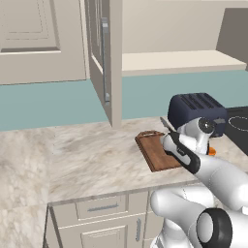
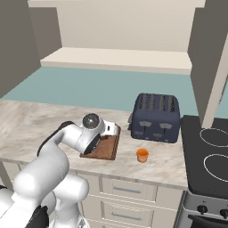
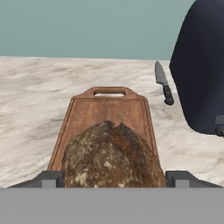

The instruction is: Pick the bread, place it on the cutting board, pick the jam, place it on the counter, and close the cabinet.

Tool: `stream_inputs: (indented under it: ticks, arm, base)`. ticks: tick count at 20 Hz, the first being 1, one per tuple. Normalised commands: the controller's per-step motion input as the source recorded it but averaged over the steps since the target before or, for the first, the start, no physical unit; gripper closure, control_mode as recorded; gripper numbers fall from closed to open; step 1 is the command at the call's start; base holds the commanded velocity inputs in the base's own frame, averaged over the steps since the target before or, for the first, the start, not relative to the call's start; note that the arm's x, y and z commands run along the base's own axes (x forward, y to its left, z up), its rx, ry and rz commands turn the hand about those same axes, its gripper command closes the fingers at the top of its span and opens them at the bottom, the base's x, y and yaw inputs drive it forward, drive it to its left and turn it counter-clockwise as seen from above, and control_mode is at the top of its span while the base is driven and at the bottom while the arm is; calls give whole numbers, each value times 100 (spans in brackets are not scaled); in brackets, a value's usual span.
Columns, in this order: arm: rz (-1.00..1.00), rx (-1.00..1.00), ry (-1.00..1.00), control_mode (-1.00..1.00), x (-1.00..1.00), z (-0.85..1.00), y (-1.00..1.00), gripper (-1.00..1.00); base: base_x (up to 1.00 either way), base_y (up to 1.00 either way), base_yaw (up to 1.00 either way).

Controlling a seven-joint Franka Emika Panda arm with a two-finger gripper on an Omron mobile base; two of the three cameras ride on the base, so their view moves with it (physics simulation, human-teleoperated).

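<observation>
Beige stone is spreading wide under everything: the counter [image 2: 26,124] is running marbled and level from the left wall to the dark stove [image 2: 209,156], giving plenty of flat room for setting things down. Above it the cabinet [image 1: 104,58] is standing open, its door swung out toward the room over a cream shelf [image 2: 116,59] that is lying bare where the views reach it. A navy toaster [image 2: 156,116] is sitting near the back, just right of the cutting board [image 3: 107,111], and a black-handled knife [image 3: 162,83] is lying between the two.

Reddish wood with a raised rim, the cutting board is resting flat with its handle pointing toward the wall. The bread [image 3: 111,155] is sitting over its near end, seemingly on the wood, though whether it is resting there or being carried just above I cannot tell. The gripper [image 3: 113,178] is straddling the loaf, one fingertip [image 3: 51,178] showing at each flank; whether the fingers are squeezing or already slack is not showing either.

I judge the loaf light, rough-crusted and slightly yielding, so it is gripping easily across its widest part and needing only mild pressure.

The jam [image 2: 142,155] is standing upright on the stone in front of the toaster, apart from the board. It is probably hard, smooth and a little slippery, so taking it around the body below the lid looks safest.
</observation>
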Motion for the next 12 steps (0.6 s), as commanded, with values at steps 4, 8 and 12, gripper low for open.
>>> stream_inputs:
  ticks: [4, 8, 12]
  arm:
    - [0, 0, 7, -100, 0, 0, 0, 100]
    - [0, 0, 9, -100, 0, -1, 0, 100]
    - [0, 0, 8, -100, 0, -3, 0, 100]
  base:
    - [0, 0, 0]
    - [0, 0, 0]
    - [0, 0, 0]
